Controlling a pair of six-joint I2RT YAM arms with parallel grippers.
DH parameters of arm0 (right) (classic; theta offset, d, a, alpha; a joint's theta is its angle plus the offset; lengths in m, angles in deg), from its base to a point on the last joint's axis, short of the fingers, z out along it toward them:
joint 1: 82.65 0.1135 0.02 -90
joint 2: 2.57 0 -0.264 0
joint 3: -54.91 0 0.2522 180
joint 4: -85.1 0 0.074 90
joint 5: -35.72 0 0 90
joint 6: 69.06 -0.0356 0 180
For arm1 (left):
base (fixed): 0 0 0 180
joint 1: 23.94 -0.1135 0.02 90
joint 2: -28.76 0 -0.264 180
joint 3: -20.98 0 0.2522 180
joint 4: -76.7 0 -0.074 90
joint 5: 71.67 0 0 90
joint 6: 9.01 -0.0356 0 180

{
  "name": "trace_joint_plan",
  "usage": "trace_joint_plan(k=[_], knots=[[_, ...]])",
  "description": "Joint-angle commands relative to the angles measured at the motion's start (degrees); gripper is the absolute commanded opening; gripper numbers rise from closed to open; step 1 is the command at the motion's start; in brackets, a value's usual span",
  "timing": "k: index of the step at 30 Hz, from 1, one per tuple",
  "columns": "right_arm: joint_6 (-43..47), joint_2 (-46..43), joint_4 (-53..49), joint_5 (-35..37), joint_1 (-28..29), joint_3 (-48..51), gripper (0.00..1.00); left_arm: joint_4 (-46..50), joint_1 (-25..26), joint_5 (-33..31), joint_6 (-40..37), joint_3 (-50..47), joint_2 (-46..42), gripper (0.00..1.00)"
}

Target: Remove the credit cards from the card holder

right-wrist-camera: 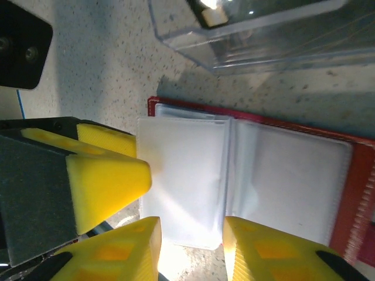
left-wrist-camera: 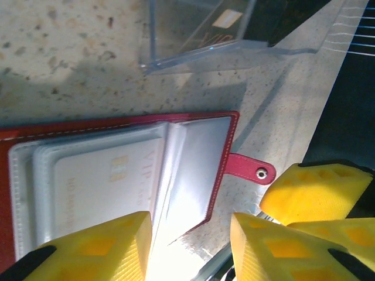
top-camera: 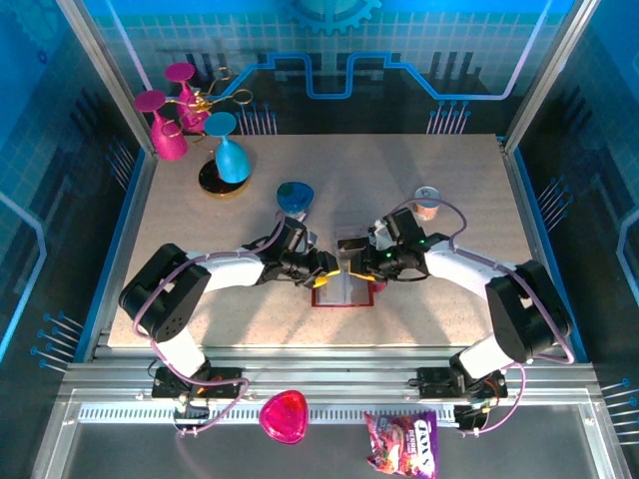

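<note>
Here, left hand (left-wrist-camera: 190, 225) and right hand (right-wrist-camera: 190, 231), both unclenched, straddle the twelve-o'clock edge of the open card holder (right-wrist-camera: 281, 175); best pinch the sleeved card (left-wrist-camera: 99, 187), not plastic.

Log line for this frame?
wallet: lying open | left gripper: open, away from snap tab | right gripper: open, over sleeve | pale card: inside wallet, not yet out
</note>
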Motion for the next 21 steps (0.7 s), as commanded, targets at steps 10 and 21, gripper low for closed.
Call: trace_joint_plan(k=[10,21], knots=[[4.7,-7.4,-8.3,3.5,-9.0,1.7,0.34,1.5,4.2,3.7,-0.5,8.1,4.1,0.48],[4.9,-10.9,-8.5,1.9,-12.0,4.2,0.34,0.1,7.2,5.3,0.5,12.1,10.7,0.56]])
